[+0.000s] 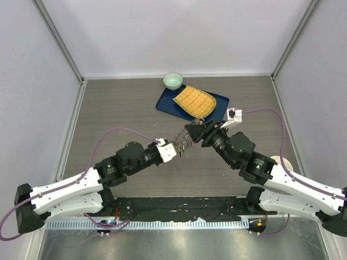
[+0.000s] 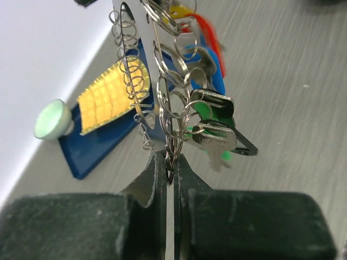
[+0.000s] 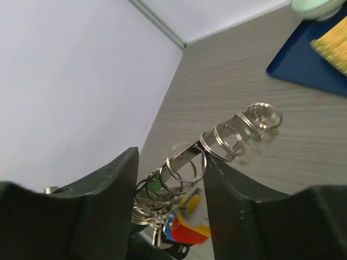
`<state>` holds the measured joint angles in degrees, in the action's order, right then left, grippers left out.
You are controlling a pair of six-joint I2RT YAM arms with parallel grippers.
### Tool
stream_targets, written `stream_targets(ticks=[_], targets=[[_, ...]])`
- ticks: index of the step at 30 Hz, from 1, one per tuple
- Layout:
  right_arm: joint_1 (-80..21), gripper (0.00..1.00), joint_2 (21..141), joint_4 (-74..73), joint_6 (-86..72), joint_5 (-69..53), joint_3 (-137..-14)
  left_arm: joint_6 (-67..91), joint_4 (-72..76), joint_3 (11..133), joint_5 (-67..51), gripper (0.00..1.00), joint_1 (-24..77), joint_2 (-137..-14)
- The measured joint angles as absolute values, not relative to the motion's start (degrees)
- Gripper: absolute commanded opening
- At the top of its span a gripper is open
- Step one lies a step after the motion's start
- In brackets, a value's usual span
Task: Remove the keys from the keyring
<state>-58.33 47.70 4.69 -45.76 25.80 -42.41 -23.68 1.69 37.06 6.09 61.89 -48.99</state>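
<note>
Meeting mid-frame in the top view, the left gripper (image 1: pixel 178 147) and right gripper (image 1: pixel 196 132) have the keyring (image 1: pixel 187 138) between them.

Left wrist view: the jaws are pinched tight on thin split rings (image 2: pixel 172 127) at lower centre, and the keys (image 2: pixel 212 122) dangle loose at centre right.

Right wrist view: the jaws stand apart astride the ring, apparently gripping nothing.

The bunch looks like stiff, slick, light metal that swings freely. It is probably best pinched flat on one key's head.
</note>
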Motion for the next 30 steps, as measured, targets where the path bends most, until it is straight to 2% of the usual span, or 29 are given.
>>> stream_targets(ticks=[3, 7, 9, 12, 13, 17, 23, 30], targets=[[-58.2, 0.84, 46.3, 1.3, -41.6, 28.0, -43.9, -17.7, -1.6, 39.7, 6.5, 0.0, 62.2, -50.1], [-57.9, 0.86, 42.6, -5.2, -38.9, 30.4, -43.9, -10.1, -7.1, 43.0, 7.8, 0.0, 62.1, -52.8], [-57.8, 0.82, 41.2, -9.0, -38.0, 30.7, -44.1, -6.2, -10.5, 45.2, 8.6, 0.0, 62.1, -54.5], [-57.8, 0.66, 39.1, -12.1, -34.6, 27.4, -44.1, -0.4, -15.2, 48.4, 9.9, 0.0, 61.5, -56.9], [-57.7, 0.6, 38.7, -12.3, -33.5, 25.9, -44.1, 0.9, -16.2, 49.1, 10.1, 0.0, 61.3, -57.5], [-57.7, 0.48, 37.9, -7.4, -29.0, 16.2, -41.7, 9.2, -21.6, 53.3, 9.5, 0.0, 59.0, -61.0], [-57.8, 0.43, 42.7, 2.3, -28.2, 3.9, -37.6, 17.9, -26.7, 58.2, 4.8, 0.0, 56.2, -64.2], [-57.8, 0.45, 44.2, 3.9, -24.3, 4.9, -37.0, 21.7, -27.9, 59.9, -2.6, 0.0, 56.0, -64.2]])
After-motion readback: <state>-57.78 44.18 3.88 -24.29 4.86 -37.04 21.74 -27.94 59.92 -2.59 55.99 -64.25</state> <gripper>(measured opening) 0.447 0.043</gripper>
